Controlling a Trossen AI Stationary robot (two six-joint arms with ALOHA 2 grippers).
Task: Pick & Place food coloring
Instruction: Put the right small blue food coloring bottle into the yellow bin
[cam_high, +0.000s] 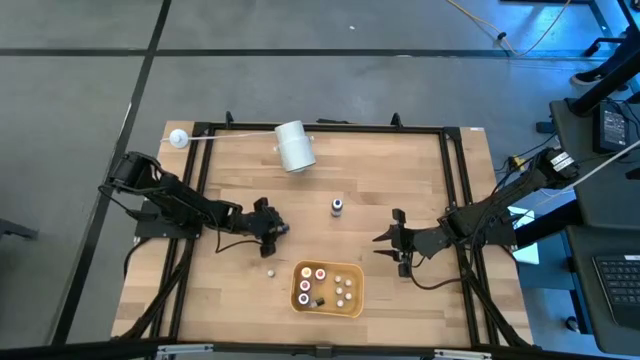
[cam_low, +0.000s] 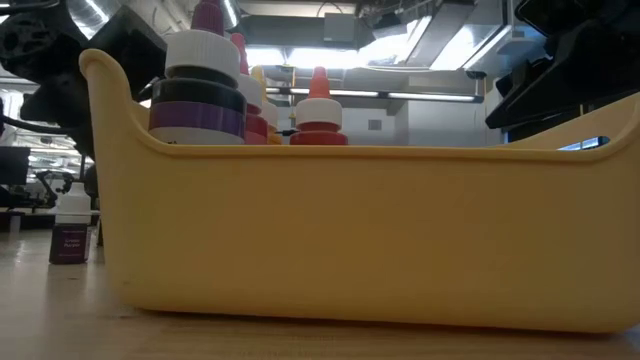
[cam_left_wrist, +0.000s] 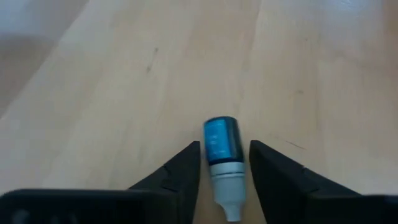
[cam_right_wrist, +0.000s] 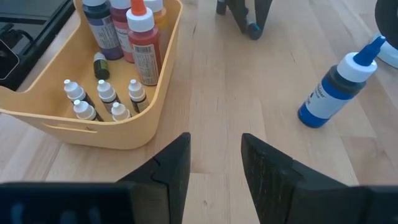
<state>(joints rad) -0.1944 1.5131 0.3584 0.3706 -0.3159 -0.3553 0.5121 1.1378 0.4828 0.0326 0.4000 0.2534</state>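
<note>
Your left hand (cam_left_wrist: 225, 171) is low over the pale wooden bench (cam_high: 400, 180), left of the yellow plastic bin (cam_high: 352, 300), and a tiny dropper bottle with a blue label and whitish cap (cam_left_wrist: 222, 158) lies flat on the wood between its two dark fingers (cam_left_wrist: 181, 177). The fingers stand close on either side of the bottle, but you cannot tell whether they press it yet. Its long axis runs along the fingers, with the cap pointing back toward the wrist and the blue base pointing away. Your right hand (cam_right_wrist: 215, 165) waits just right of the bin with its fingers apart and nothing between them. A larger blue bottle with a blue tip (cam_right_wrist: 336, 87) stands upright mid-bench.
</note>
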